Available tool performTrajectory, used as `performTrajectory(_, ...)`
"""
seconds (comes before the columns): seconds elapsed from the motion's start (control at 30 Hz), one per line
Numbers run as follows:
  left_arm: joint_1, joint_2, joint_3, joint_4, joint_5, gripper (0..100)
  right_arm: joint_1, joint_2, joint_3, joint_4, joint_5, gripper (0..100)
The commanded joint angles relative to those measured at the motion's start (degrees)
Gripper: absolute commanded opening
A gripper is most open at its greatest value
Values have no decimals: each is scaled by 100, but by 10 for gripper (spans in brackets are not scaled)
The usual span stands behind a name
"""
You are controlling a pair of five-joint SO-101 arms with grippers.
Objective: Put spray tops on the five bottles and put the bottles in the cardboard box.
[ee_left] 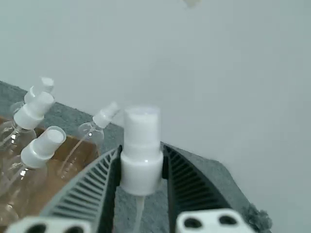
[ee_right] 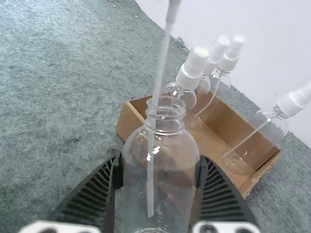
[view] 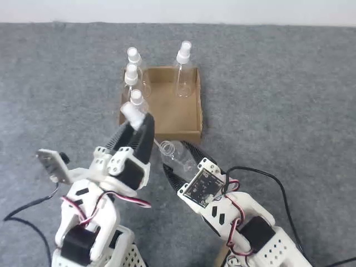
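- High view: four capped bottles (view: 183,69) stood in the cardboard box (view: 172,119), three along one side wall and one apart near the far wall. By this count, four of five were complete.
- High view: the fifth bottle (view: 177,154) was uncapped and outside the box, just beside its near wall above the counter (view: 289,83). The right gripper (view: 181,161) was clamped on it. The left gripper (view: 135,119) was clamped on the last spray top (view: 130,113).
- Left wrist view: both jaws pressed the spray top's collar, nozzle end up.
- Right wrist view: the jaws were closed on the open bottle's body. The tube (ee_right: 159,97) ran down through the neck, with the top not yet seated.
- Left to do, as judged: seat and tighten the top, then box this bottle.
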Motion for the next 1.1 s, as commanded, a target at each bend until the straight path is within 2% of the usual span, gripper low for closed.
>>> performTrajectory(0.0, 105, -114, -48, 35, -18, 11, -31, -110, -105, -154, 114, 80)
performTrajectory(1.07, 325, -114, 330, 325, -44, 11, 4, -110, -70, -365, 114, 80)
